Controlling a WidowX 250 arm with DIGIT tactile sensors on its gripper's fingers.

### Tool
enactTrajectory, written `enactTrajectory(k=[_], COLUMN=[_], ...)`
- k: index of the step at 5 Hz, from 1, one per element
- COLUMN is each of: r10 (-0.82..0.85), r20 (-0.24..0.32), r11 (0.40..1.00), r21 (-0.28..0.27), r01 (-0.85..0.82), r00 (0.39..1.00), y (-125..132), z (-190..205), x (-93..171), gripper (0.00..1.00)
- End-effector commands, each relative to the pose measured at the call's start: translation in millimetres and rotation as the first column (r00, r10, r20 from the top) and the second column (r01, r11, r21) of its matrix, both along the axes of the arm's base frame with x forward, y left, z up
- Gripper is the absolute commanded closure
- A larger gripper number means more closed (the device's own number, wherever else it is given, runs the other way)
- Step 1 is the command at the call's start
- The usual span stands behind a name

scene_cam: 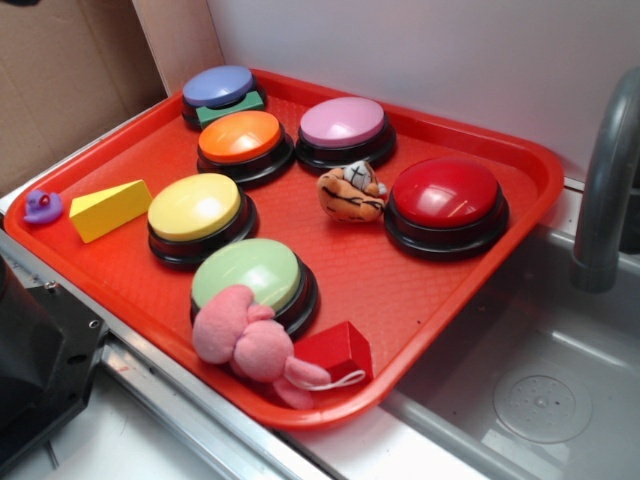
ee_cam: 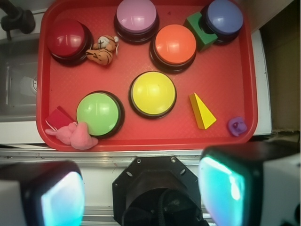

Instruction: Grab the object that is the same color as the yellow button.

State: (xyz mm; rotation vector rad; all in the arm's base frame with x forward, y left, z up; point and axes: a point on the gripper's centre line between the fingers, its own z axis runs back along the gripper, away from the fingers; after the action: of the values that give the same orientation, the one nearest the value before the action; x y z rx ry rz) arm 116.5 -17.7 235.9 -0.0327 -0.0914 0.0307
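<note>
Looks like a lab mock-up of a kitchen, not a real one. I'm over a toy-grade grey sink basin (scene_cam: 545,385) with a grey faucet (scene_cam: 607,190), plain white backboard (scene_cam: 420,50), cardboard panel (scene_cam: 70,70) at the side, and a red cafeteria tray (scene_cam: 380,290) of toys.

The surface (scene_cam: 150,445) was a pale counter edged by a metal rail, and a red tray (scene_cam: 420,290) lay directly on it; a grey sink basin (scene_cam: 560,370) sat just beside the tray, on the side of the tray's red button, with a grey faucet (scene_cam: 605,190) rising there; the tray's corner overhung the basin's edge.
</note>
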Motion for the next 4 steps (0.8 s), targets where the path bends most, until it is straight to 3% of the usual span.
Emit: enactTrajectory(k=[1, 2, 3, 4], r10=[0.000, -0.016, -0.058, -0.091], r20=[0.000, 0.015, -0.004, 0.011], r11=[1.000, 1.000, 0.998, 0.993], r21=[0.000, 0.018, 0.029, 0.080], r01=[0.000, 0.016, 0.058, 0.090], r00=[1.000, 1.000, 0.998, 0.996], y=[0, 27, 50, 72], z=[0, -15, -34, -58], x=[0, 2, 7, 16], gripper=[0.00, 0.00, 0.00, 0.00])
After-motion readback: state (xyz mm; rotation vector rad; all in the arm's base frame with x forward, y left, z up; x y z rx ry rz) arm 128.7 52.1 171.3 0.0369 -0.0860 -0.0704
